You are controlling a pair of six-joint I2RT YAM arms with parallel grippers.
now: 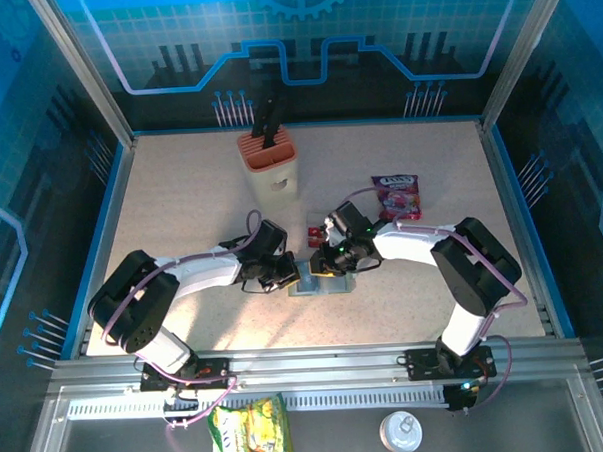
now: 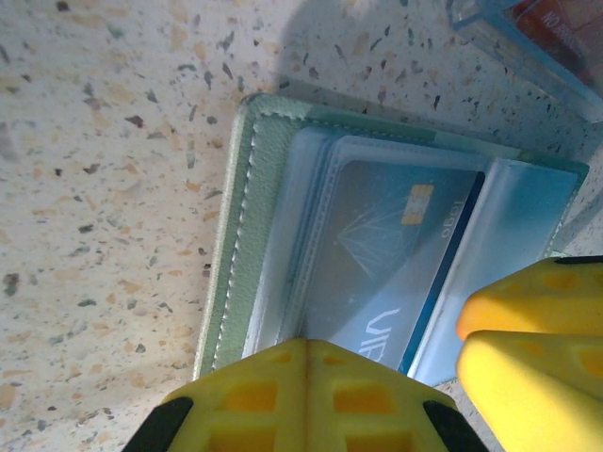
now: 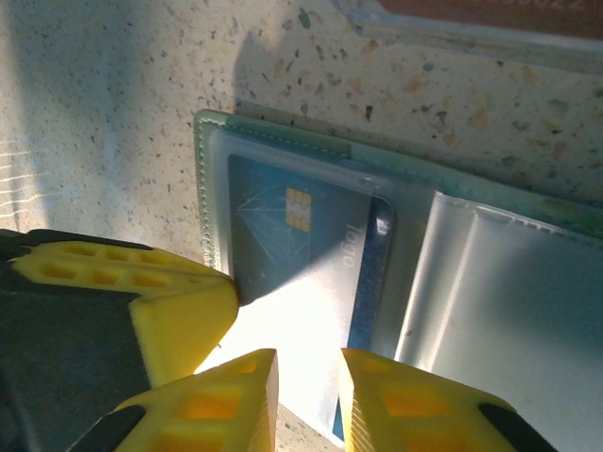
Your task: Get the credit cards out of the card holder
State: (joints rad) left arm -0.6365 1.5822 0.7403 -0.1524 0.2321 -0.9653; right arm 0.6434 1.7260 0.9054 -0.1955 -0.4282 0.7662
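Blue card [image 2: 377, 254] in the card holder [image 2: 236, 245]: big white letters at its lower end, left wrist view, read "VI" plus a third letter that is partly hidden (maybe P, can't confirm). The small sideways word by the card's dark edge strip is blurred from both wrists and not legible. Red card [image 2: 558, 21] top right: white print starts "NO", the rest is cut off. Purple packet [image 1: 395, 196] and yellow-green packet [image 1: 252, 431]: print too small to read.
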